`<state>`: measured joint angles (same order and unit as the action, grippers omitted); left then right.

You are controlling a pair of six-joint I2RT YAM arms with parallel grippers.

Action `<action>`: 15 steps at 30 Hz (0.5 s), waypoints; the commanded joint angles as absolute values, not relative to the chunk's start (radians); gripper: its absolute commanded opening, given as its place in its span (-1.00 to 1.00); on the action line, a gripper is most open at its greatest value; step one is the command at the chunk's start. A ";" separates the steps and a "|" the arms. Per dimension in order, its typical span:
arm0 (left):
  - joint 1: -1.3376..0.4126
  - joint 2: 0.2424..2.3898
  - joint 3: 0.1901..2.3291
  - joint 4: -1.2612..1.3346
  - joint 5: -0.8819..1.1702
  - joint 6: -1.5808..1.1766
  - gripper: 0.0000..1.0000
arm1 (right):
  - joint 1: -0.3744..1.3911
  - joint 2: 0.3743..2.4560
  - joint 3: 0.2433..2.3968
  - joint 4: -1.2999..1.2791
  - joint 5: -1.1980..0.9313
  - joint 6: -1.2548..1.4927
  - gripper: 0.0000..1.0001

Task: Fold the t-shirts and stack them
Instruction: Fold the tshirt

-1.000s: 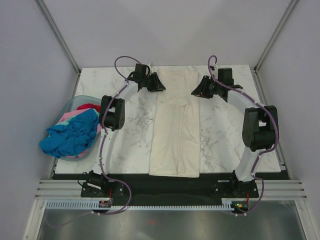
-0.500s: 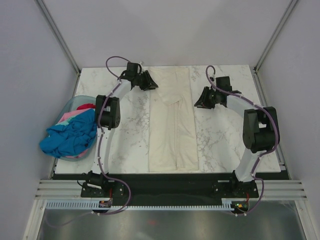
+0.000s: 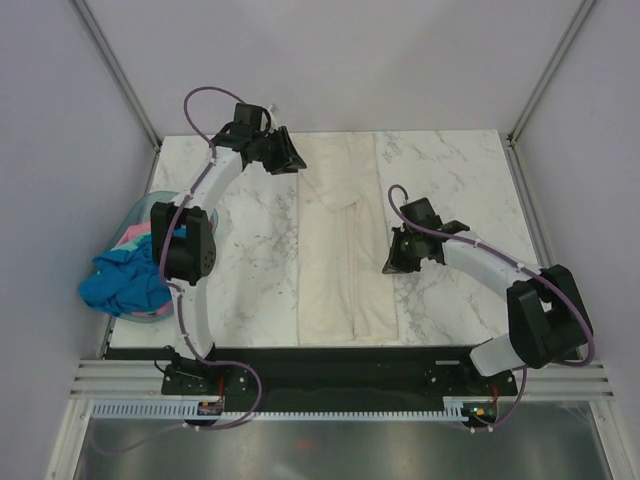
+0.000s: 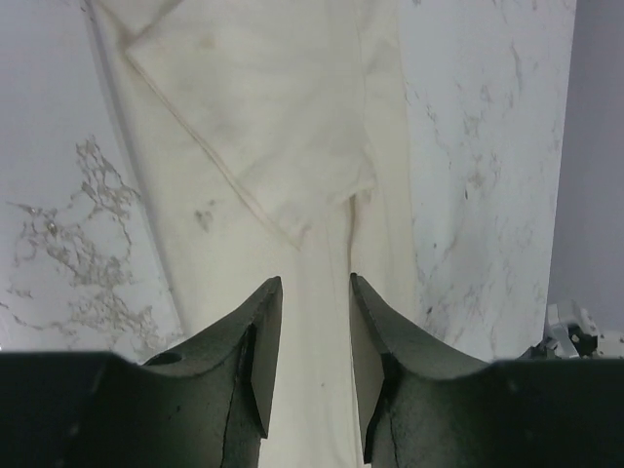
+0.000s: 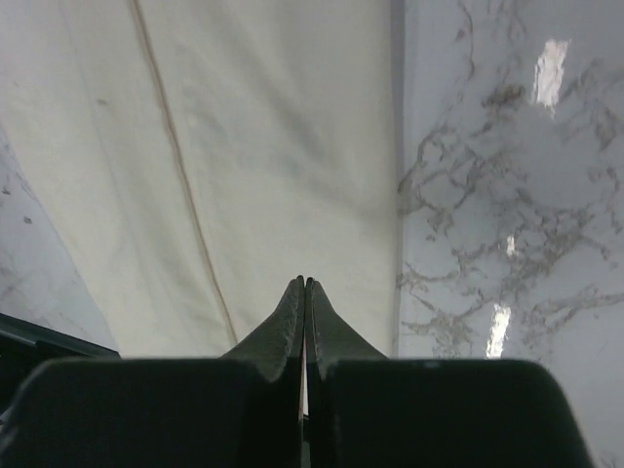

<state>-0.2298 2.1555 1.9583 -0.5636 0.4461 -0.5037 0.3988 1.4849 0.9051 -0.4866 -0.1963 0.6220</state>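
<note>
A pale blue basket (image 3: 141, 208) sits at the left edge of the table (image 3: 460, 180). A bright blue t-shirt (image 3: 125, 282) spills over its near rim, with a pink t-shirt (image 3: 133, 236) bunched behind it. In the top view the bent left arm (image 3: 185, 250) crosses the basket's right side and hides part of it.

The cream-white t-shirt (image 3: 345, 250) lies flat as a long narrow strip down the middle of the table, from the far edge to the near edge, with a sleeve folded in across its far part. The left gripper (image 3: 285, 155) is at the strip's far end, on its left side. Its fingers (image 4: 261, 336) stand moderately apart, and the cloth (image 4: 263, 127) shows below through the gap, not pinched. The right gripper (image 3: 395, 262) is about halfway along the strip's right side. Its fingers (image 5: 288, 322) are pressed together on themselves, with the tips over the cloth (image 5: 244, 146) just inside that side.
</note>
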 commanded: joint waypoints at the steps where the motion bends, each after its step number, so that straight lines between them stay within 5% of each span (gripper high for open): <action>1: -0.308 1.984 1.750 -0.649 0.427 -0.401 -0.18 | 0.440 1.381 0.845 -0.555 -0.086 0.699 -1.00; 11: -0.661 1.631 1.172 -0.371 0.474 -0.543 -0.18 | 0.500 1.332 0.788 -0.572 -0.077 0.706 -1.00; 15: -0.794 1.537 1.008 -0.264 0.396 -0.664 -0.21 | 0.497 1.373 0.905 -0.571 -0.023 0.637 -0.84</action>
<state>-0.7433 1.6482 1.0840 -0.4141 0.4522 -0.5415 0.4984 1.3590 0.7967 -0.5770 -0.0895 0.6842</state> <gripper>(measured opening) 0.403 0.071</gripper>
